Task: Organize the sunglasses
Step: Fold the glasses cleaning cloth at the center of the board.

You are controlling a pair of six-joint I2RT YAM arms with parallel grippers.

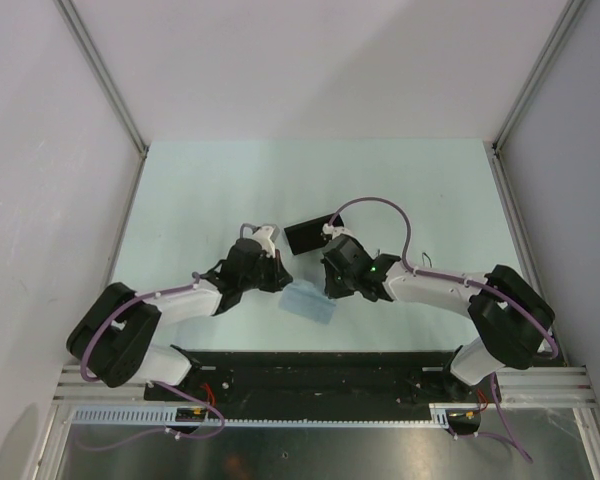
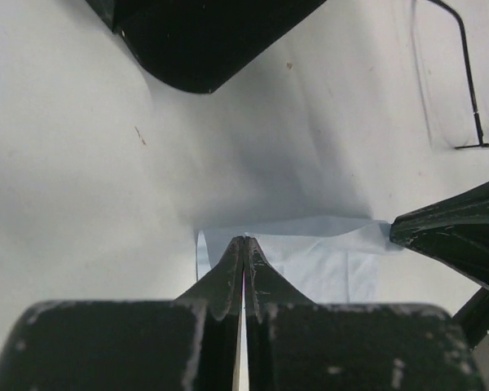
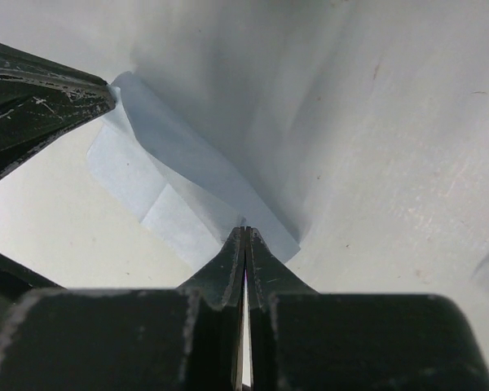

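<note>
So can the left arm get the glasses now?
Probably not yet. The left gripper looks shut on the cloth, and the right gripper sits between it and the glasses.

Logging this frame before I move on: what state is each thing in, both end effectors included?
left end effector: shut on one end of the cloth.
right end effector: shut on the cloth's opposite end.
cloth: creased, pinched at both ends.
case: lying on the table; open or closed unclear.
sunglasses: on the table, outside the case, ungripped.
</note>
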